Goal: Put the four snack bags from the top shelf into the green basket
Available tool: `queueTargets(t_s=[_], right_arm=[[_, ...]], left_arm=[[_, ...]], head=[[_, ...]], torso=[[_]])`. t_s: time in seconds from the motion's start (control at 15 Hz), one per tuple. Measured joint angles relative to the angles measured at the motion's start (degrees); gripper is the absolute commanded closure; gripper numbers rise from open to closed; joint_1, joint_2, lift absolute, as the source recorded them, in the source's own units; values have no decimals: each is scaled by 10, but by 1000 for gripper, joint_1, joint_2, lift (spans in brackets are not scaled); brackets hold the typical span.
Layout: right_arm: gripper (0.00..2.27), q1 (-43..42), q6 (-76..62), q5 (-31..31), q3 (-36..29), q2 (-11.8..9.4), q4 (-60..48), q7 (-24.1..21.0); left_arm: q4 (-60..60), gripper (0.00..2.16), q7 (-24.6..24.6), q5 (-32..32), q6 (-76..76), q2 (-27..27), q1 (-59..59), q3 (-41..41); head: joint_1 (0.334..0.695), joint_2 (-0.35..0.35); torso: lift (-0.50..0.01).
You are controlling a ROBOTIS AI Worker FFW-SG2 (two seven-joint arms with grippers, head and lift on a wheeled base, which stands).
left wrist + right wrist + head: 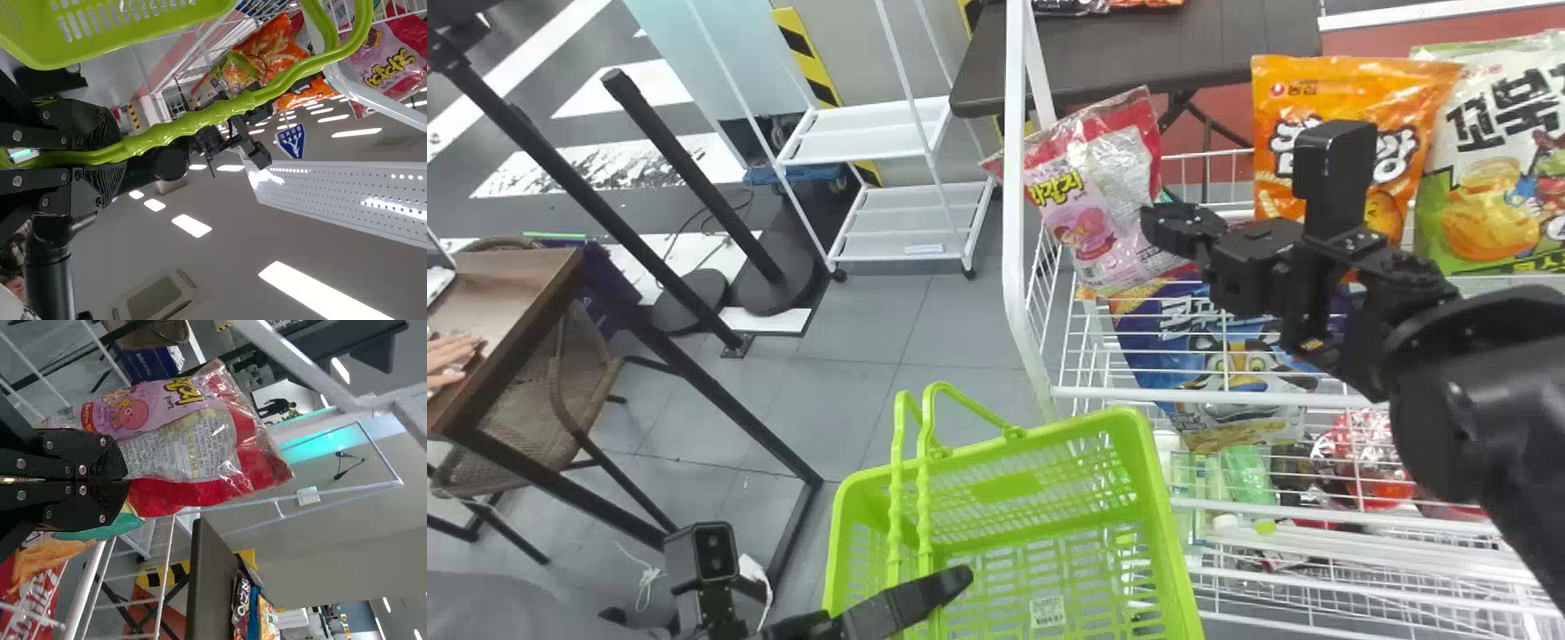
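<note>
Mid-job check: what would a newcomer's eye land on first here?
Probably the bright green basket, low in the head view, its handle in the left gripper. Next comes the tilted pink bag higher up, pinched by the right gripper. The orange bag glows at upper right.

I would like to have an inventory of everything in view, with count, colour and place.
Pink bag: one, pink-red, in right gripper
Orange bag: one, orange, top shelf
Potato-coloured bag: one, white-green, beside orange bag
Tiger bag: one, blue, behind shelf wires
Basket: one, green, before rack
Rack: one, white, right
Trolley: one, white, behind
Brown table: one, brown, left
Left gripper: one, black, on basket handle
Right gripper: one, black, at rack
</note>
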Motion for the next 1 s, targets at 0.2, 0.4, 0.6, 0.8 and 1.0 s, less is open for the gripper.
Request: queueTargets(t_s=[0.2,0.4,0.6,0.8,1.0], right_arm=[[2246,111,71,34,-62,0,-167,0],[2246,211,130,24,-96,-2,-308,-1],[2246,298,202,13,-96,-5,-426,-3],[2246,350,332,8,-67,-5,-510,-11],[2246,356,396,-17,-37,-11,-530,-11]], left_arm=[[2,2145,0,0,0,1,-8,5],[3,2145,0,-5,0,1,-18,6],[4,2145,0,-12,1,-2,-24,6],[4,2145,0,-13,2,-3,-25,6],[4,2145,0,-13,2,-6,-25,3]], head=[[695,350],[695,350],[695,350],[695,350],[695,350]], torso=[[0],[0],[0],[0],[0]])
